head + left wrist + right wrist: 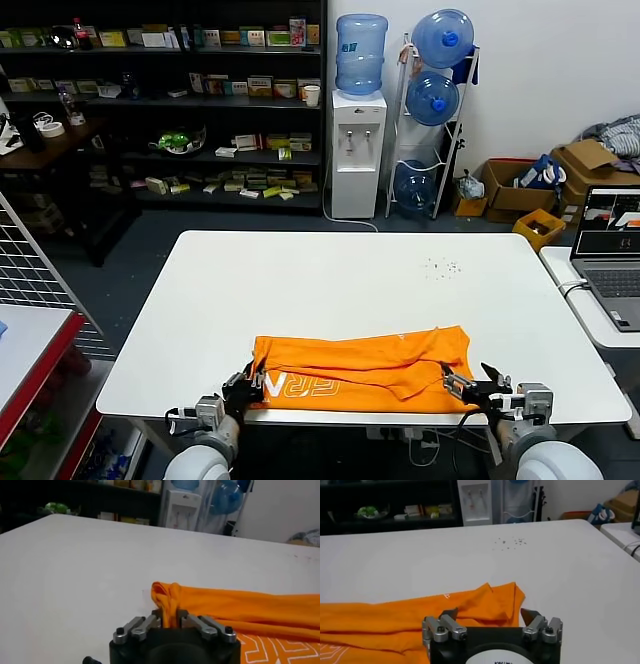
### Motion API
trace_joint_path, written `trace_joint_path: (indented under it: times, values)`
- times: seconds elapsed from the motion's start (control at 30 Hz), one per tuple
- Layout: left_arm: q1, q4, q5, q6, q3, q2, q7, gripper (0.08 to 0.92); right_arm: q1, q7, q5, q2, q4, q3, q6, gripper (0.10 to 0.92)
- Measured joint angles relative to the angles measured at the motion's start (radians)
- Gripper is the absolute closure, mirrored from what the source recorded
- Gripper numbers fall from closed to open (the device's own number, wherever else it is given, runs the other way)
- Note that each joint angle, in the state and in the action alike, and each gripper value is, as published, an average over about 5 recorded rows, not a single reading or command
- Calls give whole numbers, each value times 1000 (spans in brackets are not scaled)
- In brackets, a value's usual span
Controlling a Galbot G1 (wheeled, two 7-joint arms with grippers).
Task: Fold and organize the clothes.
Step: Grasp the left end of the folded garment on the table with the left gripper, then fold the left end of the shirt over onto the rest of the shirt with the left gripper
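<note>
The orange T-shirt (362,368) lies folded into a long band along the near edge of the white table (330,280), with white lettering showing near its left end. My left gripper (250,384) is at the shirt's left end, shut on a bunched fold of orange cloth (170,605). My right gripper (462,385) is at the shirt's right end with its jaws open, the cloth (470,605) lying between and beyond the fingertips (451,614), not pinched.
A laptop (612,250) sits on a side table at the right. A wire rack (30,270) stands at the left. Shelves, a water dispenser (358,150) and boxes stand behind. Small dark specks (442,267) mark the table's far right.
</note>
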State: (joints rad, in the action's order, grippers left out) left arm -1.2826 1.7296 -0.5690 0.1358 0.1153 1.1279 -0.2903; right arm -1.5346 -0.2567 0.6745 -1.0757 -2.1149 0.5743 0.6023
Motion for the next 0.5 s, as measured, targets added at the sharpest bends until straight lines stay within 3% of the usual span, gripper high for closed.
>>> trace_joint_path:
  times: [0.17,0.5]
  values:
    - [-4,9,6,-4,2,-1,-6,876,1,0,-5,-5,0,-1,-6,203]
    - [-34,123,-40,26,61,-80,-31,879,24,0,-16,-19,8,-21,-11,203]
